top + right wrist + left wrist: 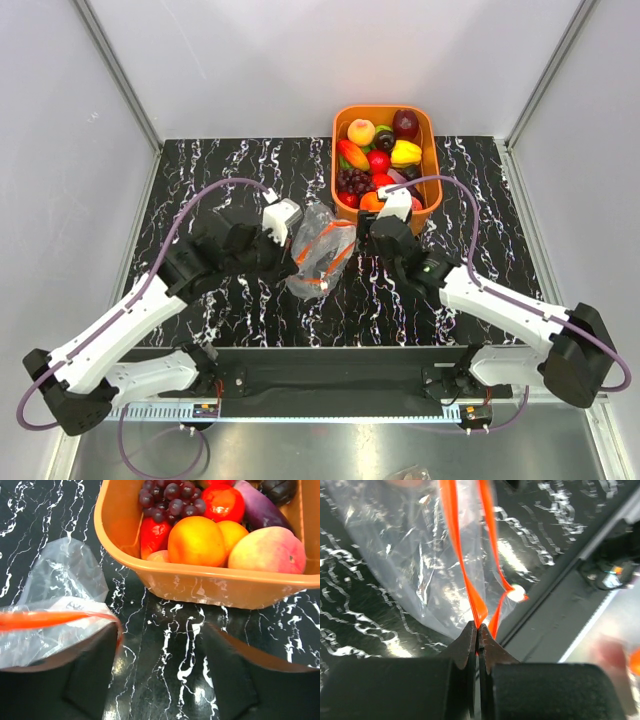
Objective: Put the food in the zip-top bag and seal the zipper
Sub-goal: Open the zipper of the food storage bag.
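The clear zip-top bag (312, 232) hangs from my left gripper above the table, mouth agape, its red-orange zipper (461, 565) split into two strips. My left gripper (479, 630) is shut on one zipper strip at the bag's edge. My right gripper (161, 630) stands open and empty over the dark table, just short of the orange basket (215, 585); its left finger touches the bag's zipper edge (45, 620). The food sits in the basket: an orange (196, 540), a peach (267, 550), purple grapes (170, 500) and a red piece (222, 502). I see no food in the bag.
The orange basket (428, 150) stands at the back of the black marbled table (220, 170), right of centre. Grey walls enclose the left, back and right. A metal rail (570, 605) runs along the near edge, close to the bag.
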Available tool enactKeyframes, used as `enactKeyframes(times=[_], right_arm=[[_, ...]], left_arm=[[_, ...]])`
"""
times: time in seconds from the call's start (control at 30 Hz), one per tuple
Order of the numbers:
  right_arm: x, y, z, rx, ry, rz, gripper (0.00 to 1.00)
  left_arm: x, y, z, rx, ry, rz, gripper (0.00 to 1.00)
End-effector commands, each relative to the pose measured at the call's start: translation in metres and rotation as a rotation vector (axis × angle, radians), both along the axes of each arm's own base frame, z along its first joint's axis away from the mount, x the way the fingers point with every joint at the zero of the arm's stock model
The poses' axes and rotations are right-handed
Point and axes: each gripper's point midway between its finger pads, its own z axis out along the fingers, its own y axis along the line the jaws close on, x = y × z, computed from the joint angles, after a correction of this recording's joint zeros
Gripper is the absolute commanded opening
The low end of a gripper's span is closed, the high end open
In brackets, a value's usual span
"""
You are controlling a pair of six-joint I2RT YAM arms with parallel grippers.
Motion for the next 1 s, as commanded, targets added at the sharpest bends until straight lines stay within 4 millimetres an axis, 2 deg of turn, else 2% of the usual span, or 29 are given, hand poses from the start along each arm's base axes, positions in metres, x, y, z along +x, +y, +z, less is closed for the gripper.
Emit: enactKeyframes(times=[0.0,0.2,0.4,0.53,0.57,0.67,0.77,0.8,0.83,0.87,0.9,0.97], right_arm=[[0.002,-0.007,0.024,0.047,-0.052,-0.014,0.78],[-0.003,0.008,0.029,0.068,-0.037,0.071,0.88],[-0.012,0.061,0.051,0.160,-0.035,0.326,0.86],[-0.020,0.090,0.063,0.205,-0.027,0.475,0.93],[-0.018,0.095,0.072,0.218,-0.034,0.485,0.93],[-0.014,0.105,0.065,0.208,0.005,0.504,0.94],[-0.007,0.118,0.069,0.221,0.025,0.508,0.94],[-0.002,0.122,0.060,0.207,0.047,0.500,0.95],[0.001,0.123,0.059,0.206,0.054,0.494,0.95],[0.004,0.125,0.063,0.219,0.054,0.482,0.96],[0.011,0.122,0.061,0.227,0.061,0.462,0.96],[0.021,0.115,0.067,0.282,0.076,0.436,0.96]], left_arm=[[0.024,0.004,0.023,0.004,-0.121,0.085,0.00],[0.026,0.005,0.029,-0.002,-0.161,0.076,0.00],[0.032,0.013,0.047,0.002,-0.239,0.091,0.00],[0.036,0.022,0.057,0.023,-0.290,0.114,0.01],[0.037,0.024,0.059,0.032,-0.304,0.117,0.01],[0.041,0.030,0.062,0.050,-0.337,0.137,0.01],[0.049,0.038,0.061,0.088,-0.369,0.175,0.02],[0.055,0.044,0.062,0.114,-0.384,0.212,0.02],[0.060,0.046,0.059,0.141,-0.381,0.239,0.02],[0.067,0.057,0.056,0.194,-0.384,0.298,0.02],[0.072,0.060,0.063,0.207,-0.392,0.329,0.02],[0.084,0.062,0.053,0.283,-0.376,0.369,0.00]])
